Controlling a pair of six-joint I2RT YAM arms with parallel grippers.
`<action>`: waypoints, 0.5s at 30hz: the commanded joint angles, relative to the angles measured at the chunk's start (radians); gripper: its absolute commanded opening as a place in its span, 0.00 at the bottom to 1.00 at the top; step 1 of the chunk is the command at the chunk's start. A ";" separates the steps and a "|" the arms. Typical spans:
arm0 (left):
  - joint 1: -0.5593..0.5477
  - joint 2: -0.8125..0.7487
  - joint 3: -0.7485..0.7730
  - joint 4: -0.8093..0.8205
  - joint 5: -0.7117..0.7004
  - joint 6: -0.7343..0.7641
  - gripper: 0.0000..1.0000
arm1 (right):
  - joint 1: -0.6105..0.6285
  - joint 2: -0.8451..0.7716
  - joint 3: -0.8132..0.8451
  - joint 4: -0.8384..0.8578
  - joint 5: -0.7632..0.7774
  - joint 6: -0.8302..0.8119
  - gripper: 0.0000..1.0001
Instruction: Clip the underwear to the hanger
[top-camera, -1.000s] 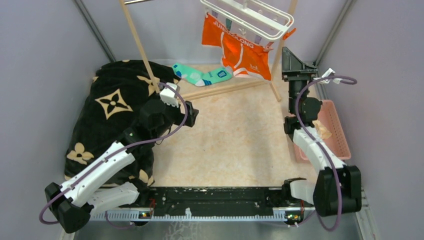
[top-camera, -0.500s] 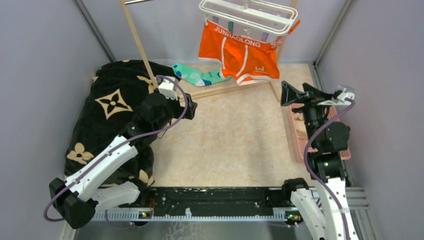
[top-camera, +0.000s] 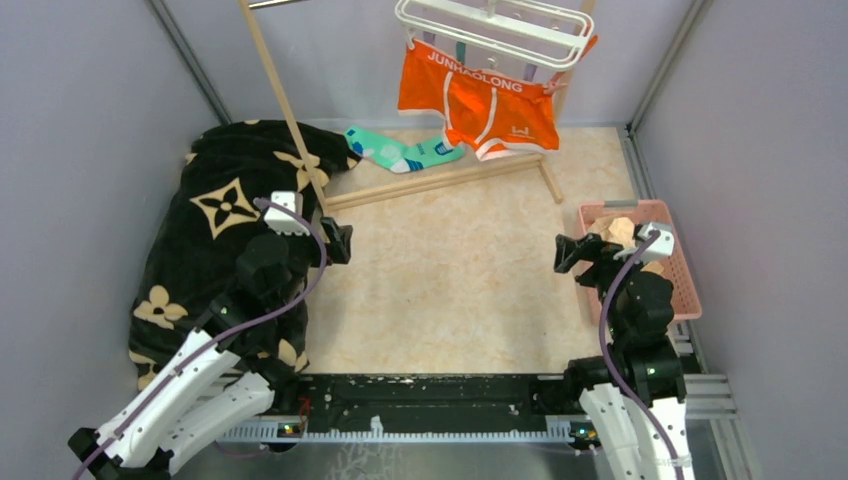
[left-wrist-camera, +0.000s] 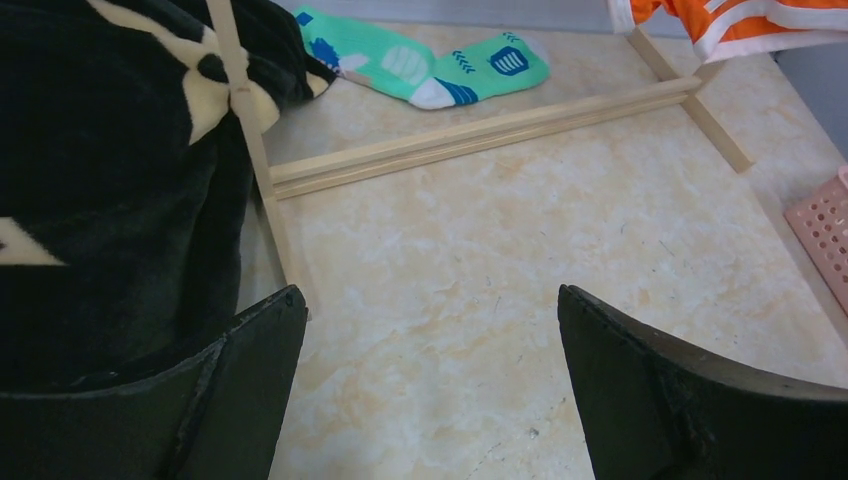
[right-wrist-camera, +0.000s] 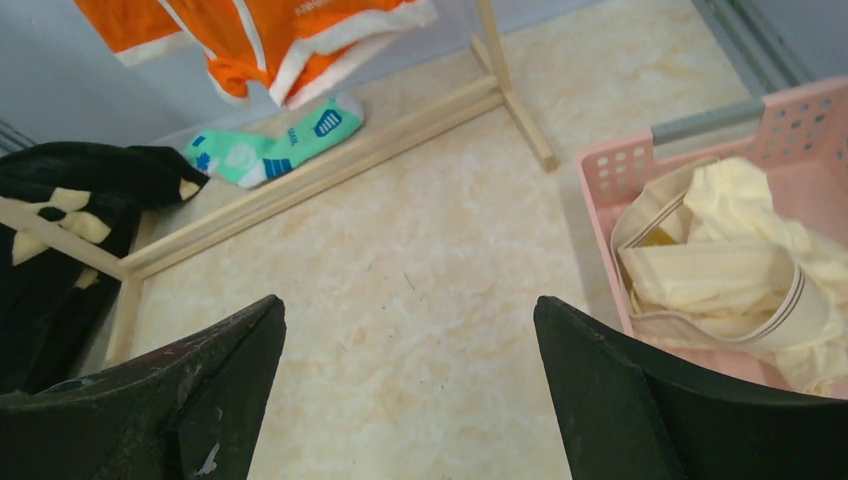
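Note:
The orange underwear (top-camera: 478, 100) hangs by its waistband from the clips of the white hanger (top-camera: 495, 28) at the top of the top view; its lower edge shows in the left wrist view (left-wrist-camera: 740, 25) and the right wrist view (right-wrist-camera: 260, 35). My left gripper (top-camera: 338, 243) is open and empty, well above the table beside the black blanket (top-camera: 215, 230). My right gripper (top-camera: 570, 252) is open and empty, next to the pink basket (top-camera: 678, 290). Both are well away from the underwear.
A teal sock (top-camera: 405, 152) lies on the table by the wooden rack's base bar (top-camera: 440, 178). The rack's upright (top-camera: 280, 95) rises at the blanket's edge. The pink basket holds a beige garment (right-wrist-camera: 740, 270). Grey walls enclose the table.
The right arm has pulled back from the hanger toward its base and lowered. The right gripper came down from beside the underwear to beside the basket. The underwear stays hanging and has settled level.

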 joint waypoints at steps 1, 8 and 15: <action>0.005 -0.024 -0.035 -0.034 -0.065 -0.005 1.00 | -0.003 -0.037 -0.037 -0.015 -0.008 0.045 0.94; 0.005 -0.024 -0.061 -0.013 -0.104 -0.021 1.00 | -0.003 -0.033 -0.082 0.016 0.065 0.054 0.95; 0.005 -0.008 -0.084 0.021 -0.084 -0.024 1.00 | -0.002 -0.033 -0.085 0.028 0.070 0.040 0.95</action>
